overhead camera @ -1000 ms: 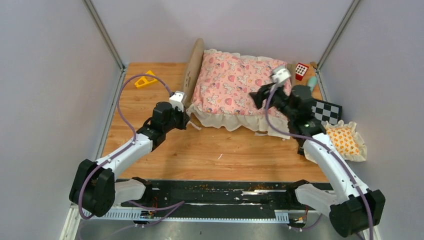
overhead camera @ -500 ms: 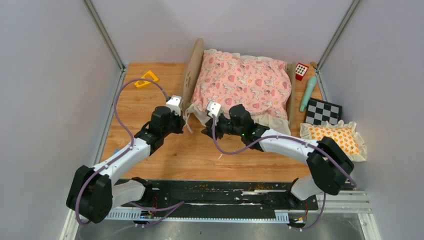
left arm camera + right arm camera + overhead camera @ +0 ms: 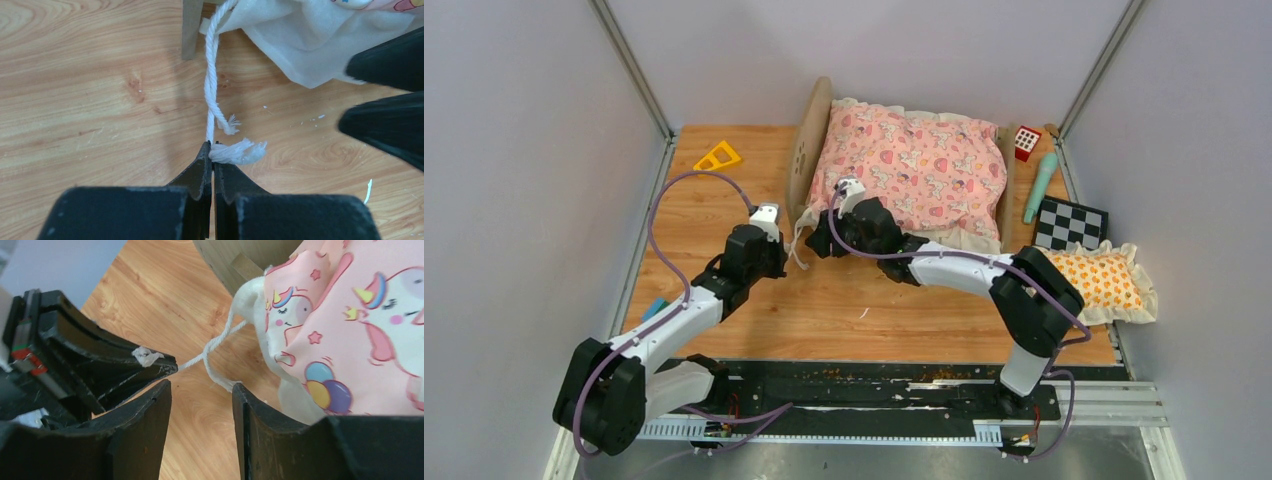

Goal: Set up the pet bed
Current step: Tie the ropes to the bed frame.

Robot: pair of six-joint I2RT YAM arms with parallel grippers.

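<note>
Swung over from the bed's foot end, the right gripper (image 3: 822, 240) now sits at the near-left corner of the pet bed (image 3: 1006, 185). The bed lies across the table's (image 3: 874, 330) far middle, long axis left-right, headboard (image 3: 809, 150) pointing left. The white cord (image 3: 212, 85) at that corner runs toward the left gripper (image 3: 210, 150), which is clenched on its frayed end. The right jaws, parted and empty, wait just right of it.

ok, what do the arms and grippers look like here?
Same build: left arm and right arm have white links, black joint housings, a purple cable looped along each, white camera block at each wrist. The left gripper and right gripper are black, two tapered fingers, scuffed tips.
</note>
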